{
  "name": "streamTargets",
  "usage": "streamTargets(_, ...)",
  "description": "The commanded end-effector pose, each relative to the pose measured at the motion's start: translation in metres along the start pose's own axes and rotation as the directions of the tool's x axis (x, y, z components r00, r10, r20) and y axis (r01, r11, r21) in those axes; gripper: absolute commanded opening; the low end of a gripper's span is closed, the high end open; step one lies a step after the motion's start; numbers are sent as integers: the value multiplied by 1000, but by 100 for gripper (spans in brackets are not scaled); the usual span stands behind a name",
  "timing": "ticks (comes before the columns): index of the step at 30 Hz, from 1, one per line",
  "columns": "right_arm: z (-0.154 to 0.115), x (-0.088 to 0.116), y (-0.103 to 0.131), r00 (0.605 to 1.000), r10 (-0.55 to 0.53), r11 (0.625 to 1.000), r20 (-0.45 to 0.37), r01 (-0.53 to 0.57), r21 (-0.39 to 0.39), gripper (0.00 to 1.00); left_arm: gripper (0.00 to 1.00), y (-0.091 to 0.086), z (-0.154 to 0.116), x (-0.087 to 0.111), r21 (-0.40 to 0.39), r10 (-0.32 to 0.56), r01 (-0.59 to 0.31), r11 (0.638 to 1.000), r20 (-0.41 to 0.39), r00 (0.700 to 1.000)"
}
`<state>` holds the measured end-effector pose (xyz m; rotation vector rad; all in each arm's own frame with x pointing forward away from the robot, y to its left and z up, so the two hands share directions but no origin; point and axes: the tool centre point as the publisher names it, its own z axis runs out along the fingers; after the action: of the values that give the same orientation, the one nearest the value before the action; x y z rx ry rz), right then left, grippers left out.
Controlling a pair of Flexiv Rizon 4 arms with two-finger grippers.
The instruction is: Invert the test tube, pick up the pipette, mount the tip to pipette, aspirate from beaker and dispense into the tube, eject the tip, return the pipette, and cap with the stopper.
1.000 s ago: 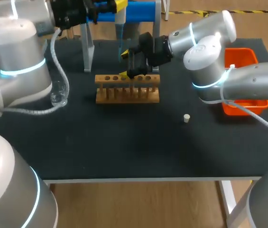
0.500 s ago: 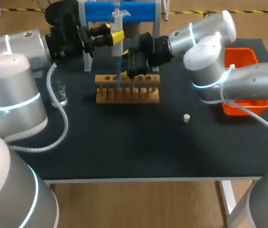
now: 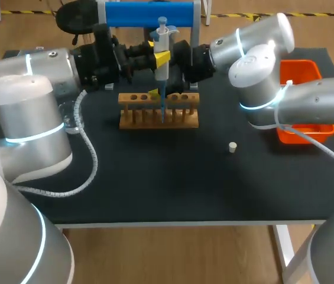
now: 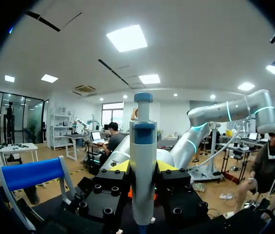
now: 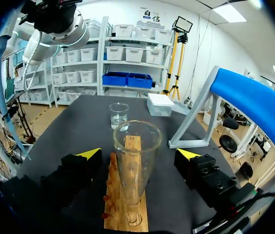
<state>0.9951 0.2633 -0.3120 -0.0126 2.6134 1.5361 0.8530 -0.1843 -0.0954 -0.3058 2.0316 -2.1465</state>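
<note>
A glass test tube [image 5: 135, 161] stands upright, mouth up, in the wooden rack [image 3: 158, 110]. My right gripper [image 5: 137, 155] is open, one finger on each side of the tube and neither touching it. My left gripper [image 3: 161, 59] is shut on the white and blue pipette [image 4: 143, 161] and holds it upright. The pipette's blue tip [image 3: 162, 103] points down at the rack beside the right gripper. A small white stopper [image 3: 232, 147] lies on the mat to the right of the rack. The beaker [image 5: 119, 114] stands beyond the rack's far end.
The blue-topped pipette stand [image 3: 149, 13] rises behind the rack. An orange bin [image 3: 301, 77] sits at the right edge, partly behind my right arm. A clear tip box [image 5: 160, 104] lies beyond the beaker. The black mat [image 3: 167, 177] in front of the rack is bare.
My left arm has swung right with the pipette, bringing it from the stand side to above the rack. The right arm and its open fingers have not moved.
</note>
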Motion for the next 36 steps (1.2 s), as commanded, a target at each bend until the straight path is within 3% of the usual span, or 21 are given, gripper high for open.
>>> streamTargets(1,0,0,0,1000,1,1000,-1,-1,2,100,0,2,7,-4,-2,4,-4,1000,-11,1000)
streamTargets(11,0,0,0,1000,1,1000,-1,-1,2,100,0,7,3,0,15,16,-15,1000,-13,1000)
streamTargets(14,0,0,0,1000,1,1000,-1,-1,2,100,0,6,5,1,-42,29,-30,999,-24,999)
streamTargets(36,0,0,0,1000,1,1000,-1,-1,2,100,0,2,7,6,-45,68,-70,997,-30,997)
